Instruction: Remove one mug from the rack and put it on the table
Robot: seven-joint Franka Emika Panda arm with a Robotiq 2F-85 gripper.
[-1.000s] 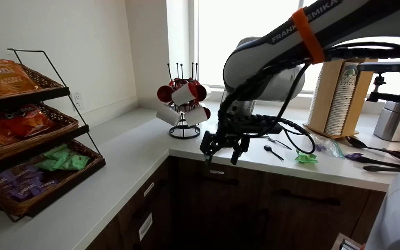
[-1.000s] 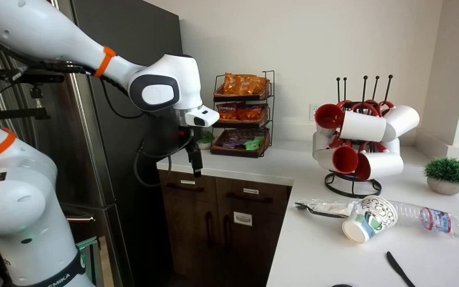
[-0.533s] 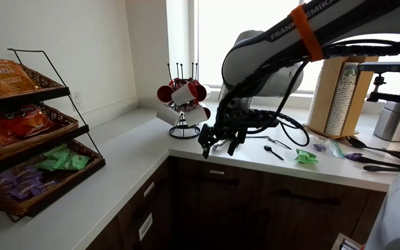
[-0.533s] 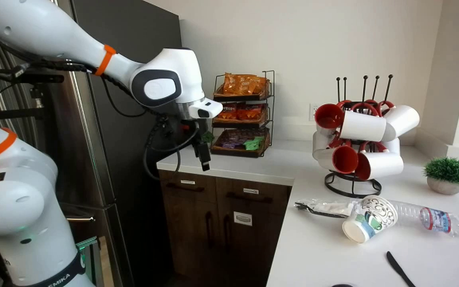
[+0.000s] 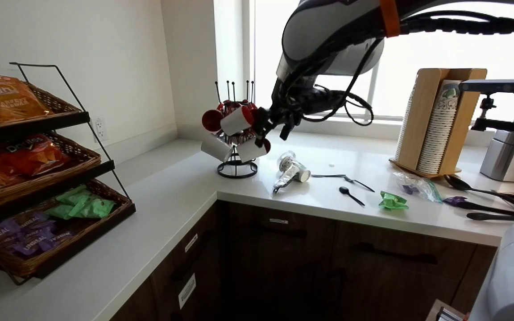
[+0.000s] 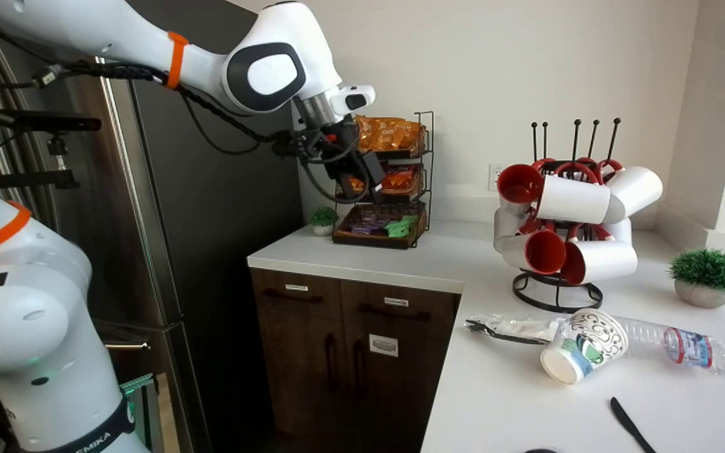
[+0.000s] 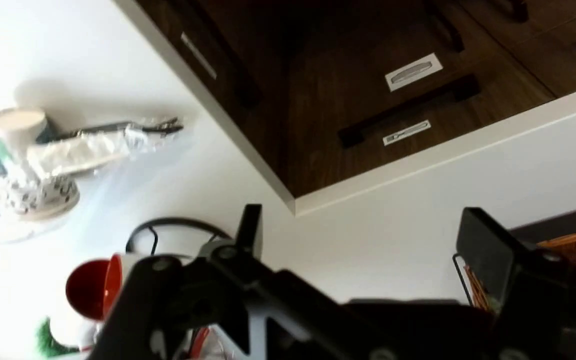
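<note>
Fingers (image 7: 485, 250) held apart; table (image 7: 368, 250) seen between, corner edge (image 7: 296, 206) beyond tips; rack (image 7: 175, 220) seen past one finger, shelf (image 7: 563, 224) past other.

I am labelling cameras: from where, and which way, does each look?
In an exterior view, from above table height, toward window and rack: arm, gripper.
In an exterior view, likewise high, toward wall and snack shelf: arm, gripper.
Wrist view, by the gripper, down toward cabinets and table: fingers.
Both exterior views share table, rack, snack shelf.
</note>
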